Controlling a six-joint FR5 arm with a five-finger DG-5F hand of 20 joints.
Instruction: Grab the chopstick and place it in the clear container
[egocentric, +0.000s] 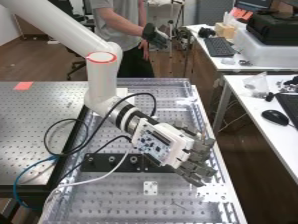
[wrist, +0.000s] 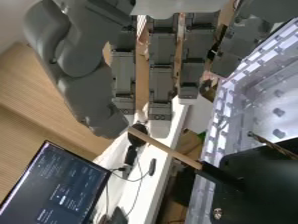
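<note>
Hand (wrist: 161, 82) wide, fingers straight, holding nothing; the chopstick (wrist: 166, 148) slants up at the black fixture (wrist: 267, 186); best to centre its shaft between thumb and fingers before pinching squarely.

Black mouse (egocentric: 275, 117) on white desk (egocentric: 247, 102); keyboard (egocentric: 218, 47) on farther desk (egocentric: 271, 66); monitor (wrist: 50, 187) lit.

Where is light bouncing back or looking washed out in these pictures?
High view: white glare patches inside the clear rectangular container, one near the dark grey robot hand. Wrist view: bright reflections along the container's wall, a very bright white tabletop, and lit text on the black-framed monitor.
</note>
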